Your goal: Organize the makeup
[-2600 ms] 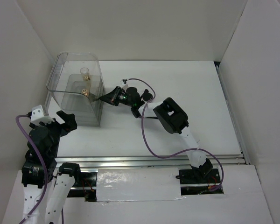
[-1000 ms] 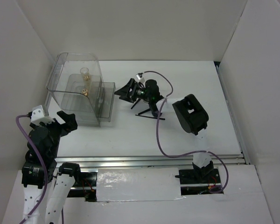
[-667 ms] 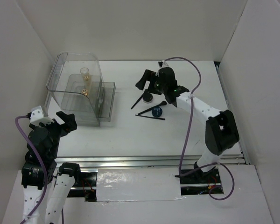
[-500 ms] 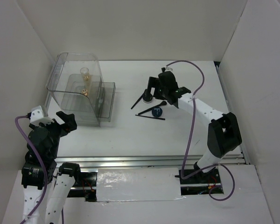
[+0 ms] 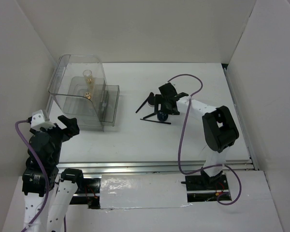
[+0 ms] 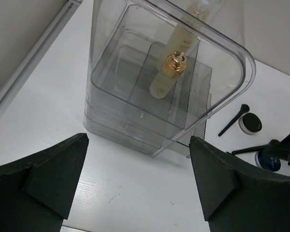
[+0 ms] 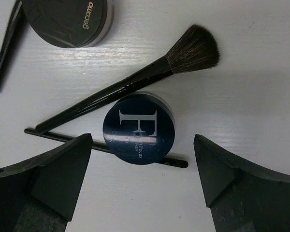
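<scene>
While right claw [image 7: 142, 141] gapes, blue compact [image 7: 139, 128] lies between.

A: Right wrist view: what is cut off?
B: I see the black compact [image 7: 67, 19] clipped by the top edge, one brush [image 7: 6, 46] by the left edge. A thin brush [image 7: 176, 163] passes under the blue compact [image 7: 138, 129], its middle hidden.
A: Left wrist view?
B: The tall bottle [image 6: 195, 17] loses its top; my left fingers [image 6: 38, 179] leave the frame below.

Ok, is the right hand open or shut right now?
Open. The right hand has its fingers spread wide either side of the dark blue compact, not touching it.
</scene>
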Controlling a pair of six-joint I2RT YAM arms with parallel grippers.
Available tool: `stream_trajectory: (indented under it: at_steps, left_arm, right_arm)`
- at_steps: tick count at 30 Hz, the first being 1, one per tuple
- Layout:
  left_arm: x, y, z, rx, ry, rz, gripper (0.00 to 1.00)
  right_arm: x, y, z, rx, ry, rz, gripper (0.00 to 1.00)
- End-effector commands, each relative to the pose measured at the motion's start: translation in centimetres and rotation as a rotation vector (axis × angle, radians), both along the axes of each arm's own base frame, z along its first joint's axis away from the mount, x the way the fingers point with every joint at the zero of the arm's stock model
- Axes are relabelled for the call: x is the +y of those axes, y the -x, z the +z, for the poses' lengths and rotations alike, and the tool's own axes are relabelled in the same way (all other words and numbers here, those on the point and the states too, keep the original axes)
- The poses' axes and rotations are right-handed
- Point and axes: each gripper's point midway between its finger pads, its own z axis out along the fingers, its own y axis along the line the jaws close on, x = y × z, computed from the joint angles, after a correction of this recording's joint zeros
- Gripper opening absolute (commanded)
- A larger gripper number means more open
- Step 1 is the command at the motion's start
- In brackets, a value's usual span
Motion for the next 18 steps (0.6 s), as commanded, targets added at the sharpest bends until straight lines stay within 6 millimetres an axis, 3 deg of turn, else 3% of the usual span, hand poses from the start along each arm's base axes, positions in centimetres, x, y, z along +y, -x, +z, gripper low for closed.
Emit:
stream_trajectory:
  at_steps: [1, 4, 9, 10, 13, 18]
  left_arm:
    - [-0.2, -0.2, 0.8, -0.037, 0.007, -0.011, 0.99]
    - [-0.2, -0.1, 1.0, -0.044, 0.008, -0.011, 0.99]
    - [-0.2, -0.1, 1.0, -0.047, 0.008, -0.009, 0.99]
    - [-0.2, 0.0, 1.0, -0.047, 0.008, -0.011, 1.00]
    - [-0.3, 0.0, 1.1, -0.049, 0.009, -0.014, 0.99]
    - [-0.3, 0.0, 1.1, -0.052, 0.008, -0.016, 0.99]
  right_arm:
    - [0.5, 0.0, -1.7, 0.037, -0.008, 0.022, 0.93]
    - [1.6, 0.0, -2.7, 0.054, -0.049, 0.050, 0.91]
    - [1.4, 0.2, -4.1, 0.083, -0.033, 0.043, 0.81]
    - [1.2, 0.4, -4.0, 0.078, -0.029, 0.040, 0.72]
    - [0.7, 0.2, -2.8, 0.027, -0.030, 0.020, 0.59]
    - [0.6, -0.3, -0.1, -0.058, -0.038, 0.020, 0.52]
